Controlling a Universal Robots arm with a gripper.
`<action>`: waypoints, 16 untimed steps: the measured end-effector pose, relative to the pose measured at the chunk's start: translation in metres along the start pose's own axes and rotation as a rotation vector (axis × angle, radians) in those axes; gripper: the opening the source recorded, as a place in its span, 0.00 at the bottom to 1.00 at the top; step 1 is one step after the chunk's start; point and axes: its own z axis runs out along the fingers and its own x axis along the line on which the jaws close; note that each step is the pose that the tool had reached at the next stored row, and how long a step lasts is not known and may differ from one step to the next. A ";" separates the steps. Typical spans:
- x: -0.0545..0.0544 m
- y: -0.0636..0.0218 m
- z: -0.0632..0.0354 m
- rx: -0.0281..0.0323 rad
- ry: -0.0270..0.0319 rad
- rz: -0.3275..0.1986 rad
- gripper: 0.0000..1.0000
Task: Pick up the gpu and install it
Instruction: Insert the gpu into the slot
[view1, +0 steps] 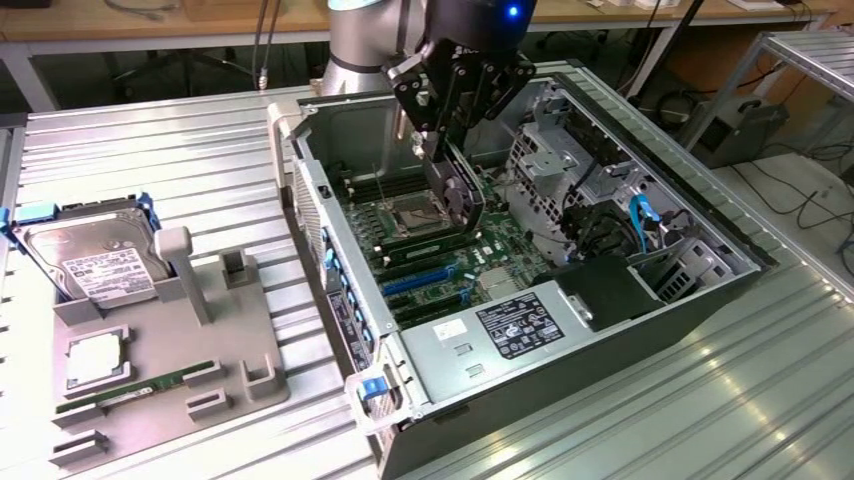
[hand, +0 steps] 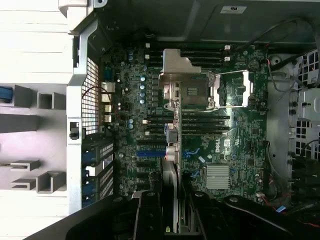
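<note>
The gpu (view1: 458, 195) is a thin black card hanging edge-down inside the open computer case (view1: 310, 190), just above the motherboard (view1: 441, 250). My gripper (view1: 447, 135) is shut on the card's top edge. In the wrist view the gpu (hand: 171, 150) shows edge-on, with its silver bracket end over the middle of the motherboard (hand: 240, 135), between the dark fingers (hand: 149, 212). It hovers close to the blue expansion slots (hand: 150, 154), beside the CPU socket (hand: 192, 92); I cannot tell whether it touches the board.
A grey fixture (view1: 174, 340) at the exterior view's left holds a silver hard drive (view1: 94, 262), a square chip (view1: 94, 358) and a green memory stick (view1: 134, 390). Inside the case are a power supply (view1: 521, 325), a drive cage (view1: 561, 150) and cables (view1: 641, 225).
</note>
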 end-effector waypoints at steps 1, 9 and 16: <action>0.000 0.0000 0.0000 0.0000 0.0000 0.000 0.26; 0.000 0.0000 0.0000 0.0000 0.0000 0.000 0.26; -0.037 -0.0010 0.0100 0.0009 0.0184 0.001 0.26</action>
